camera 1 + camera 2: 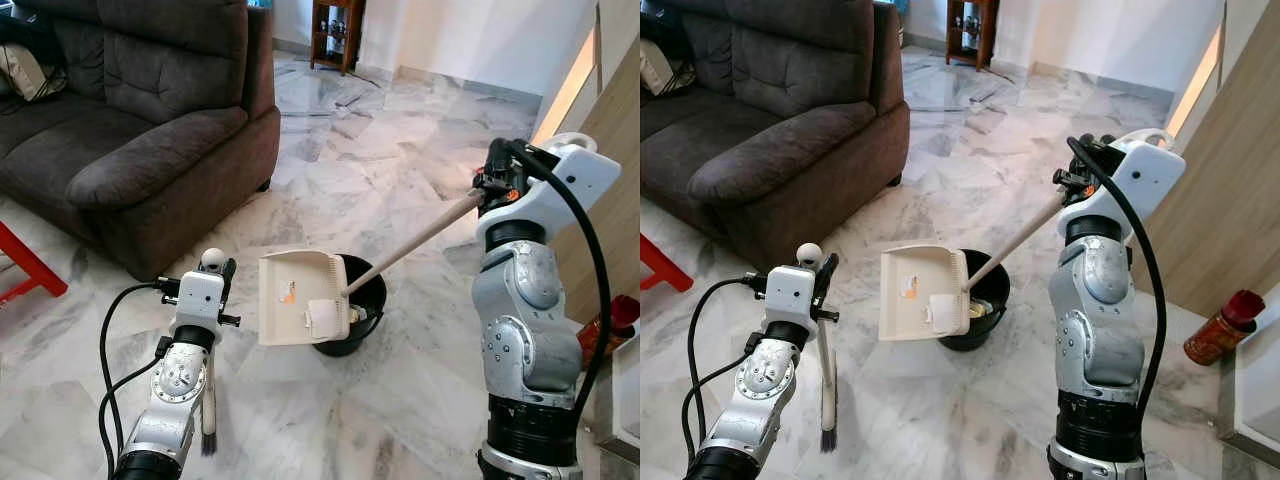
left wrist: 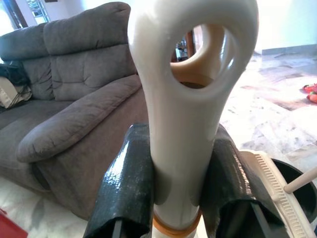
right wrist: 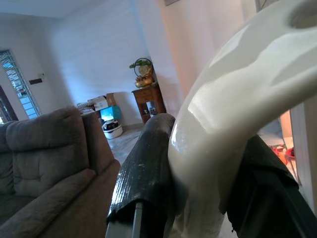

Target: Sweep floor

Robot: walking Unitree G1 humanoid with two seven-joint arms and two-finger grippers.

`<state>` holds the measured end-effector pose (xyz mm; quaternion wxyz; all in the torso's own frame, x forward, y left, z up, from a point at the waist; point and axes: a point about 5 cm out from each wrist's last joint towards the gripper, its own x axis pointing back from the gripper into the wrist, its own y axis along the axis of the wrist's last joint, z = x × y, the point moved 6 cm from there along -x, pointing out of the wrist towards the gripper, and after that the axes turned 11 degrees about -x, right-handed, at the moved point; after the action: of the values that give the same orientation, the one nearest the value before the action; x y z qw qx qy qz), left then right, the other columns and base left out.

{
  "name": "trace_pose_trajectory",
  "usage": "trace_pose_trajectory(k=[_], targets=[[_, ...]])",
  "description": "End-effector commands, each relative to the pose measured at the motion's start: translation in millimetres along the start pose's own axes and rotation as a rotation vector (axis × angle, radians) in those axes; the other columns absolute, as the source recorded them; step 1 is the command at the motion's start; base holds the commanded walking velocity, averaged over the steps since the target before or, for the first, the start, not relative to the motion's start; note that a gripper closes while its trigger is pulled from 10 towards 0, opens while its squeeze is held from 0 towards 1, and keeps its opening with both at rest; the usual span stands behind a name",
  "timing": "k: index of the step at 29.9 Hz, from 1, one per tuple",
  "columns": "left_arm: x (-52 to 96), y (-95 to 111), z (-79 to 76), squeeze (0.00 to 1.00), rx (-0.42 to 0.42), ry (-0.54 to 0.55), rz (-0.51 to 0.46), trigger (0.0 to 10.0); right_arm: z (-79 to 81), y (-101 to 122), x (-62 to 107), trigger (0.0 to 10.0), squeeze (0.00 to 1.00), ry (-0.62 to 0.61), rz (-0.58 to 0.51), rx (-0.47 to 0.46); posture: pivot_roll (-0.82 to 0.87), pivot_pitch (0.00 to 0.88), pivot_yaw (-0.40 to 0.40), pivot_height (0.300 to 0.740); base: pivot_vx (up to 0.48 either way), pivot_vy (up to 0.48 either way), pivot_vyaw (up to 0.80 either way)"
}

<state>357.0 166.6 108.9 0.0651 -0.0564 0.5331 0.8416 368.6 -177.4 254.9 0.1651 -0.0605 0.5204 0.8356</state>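
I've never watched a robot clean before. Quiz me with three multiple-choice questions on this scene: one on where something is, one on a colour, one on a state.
1. Where is the dustpan?
A. Flat on the sofa
B. Tipped over the black bucket
C. Leaning on the wall

2. What colour is the sofa?
A. Dark grey
B. Red
C. White

3. What is the left gripper doing?
A. Hanging open
B. Shut on a cloth
C. Shut on the broom handle

Answers:
1. B: held by its long handle in the right gripper, the pan hangs tilted just above the bucket's rim.
2. A: its cushions and armrest are dark grey fabric.
3. C: in the left wrist view both black fingers press the cream handle, and the bristles hang down near the marble floor.
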Motion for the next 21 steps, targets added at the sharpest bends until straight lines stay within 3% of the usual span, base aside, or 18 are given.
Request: trace_pose_trajectory(k=[1,21], targets=[[-5.2,18.0,6.7,0.0,-0.03,0.023,-0.076,10.0,9.2,12.2,-1.4,10.0,0.0,0.035,-0.055,-0.027,0.04,0.0,-0.042,0.74,0.247,0.0,0.0],[-5.6,19.1,7.4,0.0,-0.031,0.028,-0.079,10.0,10.8,12.3,-1.4,10.0,0.0,0.048,-0.059,-0.028,0.04,0.0,-0.041,0.74,0.274,0.0,0.0]])
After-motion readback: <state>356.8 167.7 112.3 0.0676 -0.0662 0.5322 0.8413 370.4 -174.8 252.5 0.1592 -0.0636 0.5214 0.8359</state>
